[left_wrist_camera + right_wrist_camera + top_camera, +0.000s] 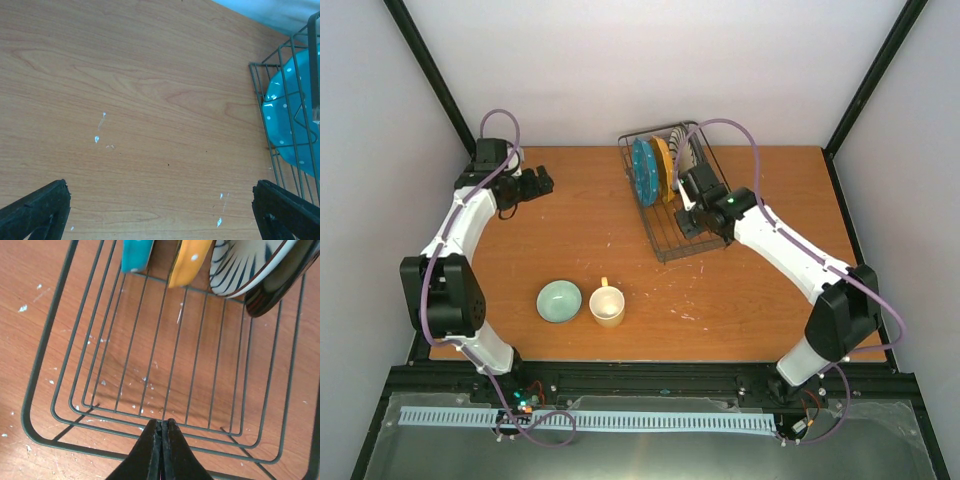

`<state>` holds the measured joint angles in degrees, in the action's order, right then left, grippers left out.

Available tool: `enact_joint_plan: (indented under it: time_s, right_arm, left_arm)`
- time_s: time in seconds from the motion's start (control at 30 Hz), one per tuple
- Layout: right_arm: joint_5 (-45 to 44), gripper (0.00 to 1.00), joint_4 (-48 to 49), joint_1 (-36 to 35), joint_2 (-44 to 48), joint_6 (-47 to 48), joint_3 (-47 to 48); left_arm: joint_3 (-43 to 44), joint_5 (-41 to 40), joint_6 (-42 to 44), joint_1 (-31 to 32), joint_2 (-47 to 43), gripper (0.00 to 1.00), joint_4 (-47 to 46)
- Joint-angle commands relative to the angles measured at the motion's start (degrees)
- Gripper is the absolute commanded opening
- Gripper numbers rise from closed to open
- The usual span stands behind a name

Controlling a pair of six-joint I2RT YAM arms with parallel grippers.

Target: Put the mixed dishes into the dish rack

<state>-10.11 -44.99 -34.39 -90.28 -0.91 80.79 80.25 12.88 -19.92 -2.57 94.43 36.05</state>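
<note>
Now reaches in from lower right, elbow bent, right pincer (161,422) shut and empty at the near rim of the rack (45,355). Shows four plates (245,265) on edge at the wrist view's top, beyond the tips. Spreads left pincer (542,182) wide at upper left, well apart from bowl (559,301) and mug (607,306), lower centre.

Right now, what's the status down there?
Left gripper open, idle. Right gripper shut, empty, at dish rack. Four plates racked; bowl, mug on table. Nothing blocking.

Plates (644,172) upright in dish rack (666,242); bowl (559,301) and mug (607,305) (side by side) on table (570,225)
</note>
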Motion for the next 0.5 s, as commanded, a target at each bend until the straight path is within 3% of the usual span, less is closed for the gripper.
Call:
enact_joint_plan:
  time_s: [0.0,0.23,0.47]
  right_arm:
    - [2.5,0.03,-0.2,-0.4,-2.6,0.3,-1.1]
    - [6.7,0.03,2.8,-0.8,-9.0,1.8,-2.2]
    - [10.7,0.03,-1.3,-2.4,-13.9,3.4,1.7]
  left_arm:
    - [-1.0,0.7,0.8,-0.2,-2.8,1.0,-2.0]
    - [-3.1,0.4,1.7,-0.2,-4.6,1.0,-2.2]
    - [-4.6,-1.3,2.6,-0.3,-6.0,1.0,-1.7]
